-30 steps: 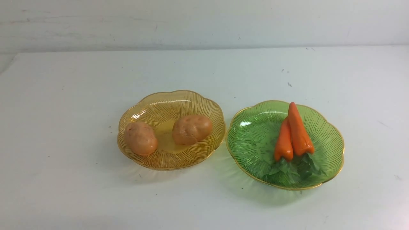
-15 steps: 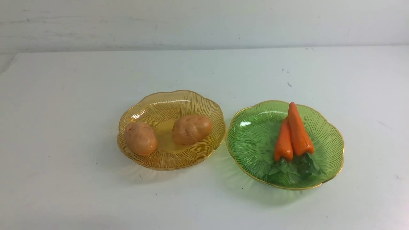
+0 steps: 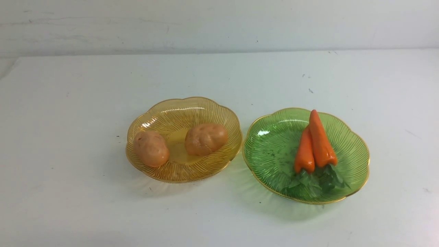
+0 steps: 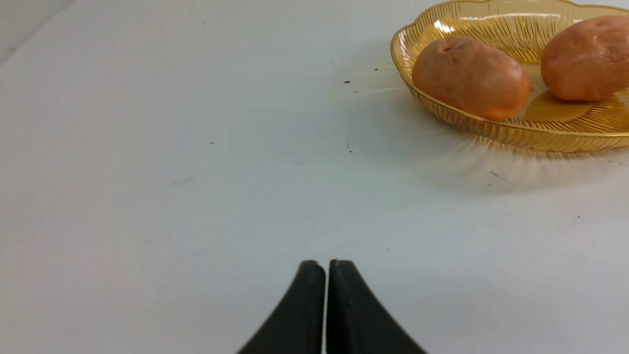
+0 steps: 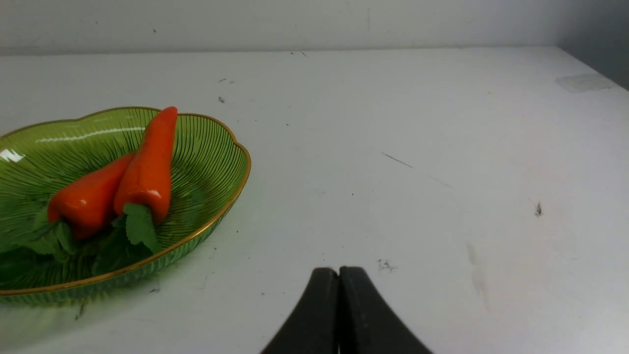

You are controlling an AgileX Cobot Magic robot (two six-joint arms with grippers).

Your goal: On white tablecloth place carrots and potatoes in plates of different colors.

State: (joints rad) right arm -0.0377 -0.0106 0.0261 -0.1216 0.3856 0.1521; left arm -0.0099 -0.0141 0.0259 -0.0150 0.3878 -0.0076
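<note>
Two potatoes (image 3: 151,148) (image 3: 205,139) lie in the amber-yellow plate (image 3: 205,106) on the white tablecloth (image 3: 68,137). Two carrots (image 3: 304,151) (image 3: 320,140) lie side by side in the green plate (image 3: 271,147), leafy tops toward me. In the left wrist view my left gripper (image 4: 326,268) is shut and empty, well above bare cloth, apart from the yellow plate (image 4: 540,140) and its potatoes (image 4: 469,76) (image 4: 587,56). In the right wrist view my right gripper (image 5: 338,275) is shut and empty, apart from the green plate (image 5: 211,162) with the carrots (image 5: 147,167) (image 5: 88,196). Neither gripper shows in the front view.
A pale wall (image 3: 219,24) rises behind the table's far edge. The cloth carries small dark specks (image 3: 310,90). The table's right edge (image 5: 589,64) shows in the right wrist view.
</note>
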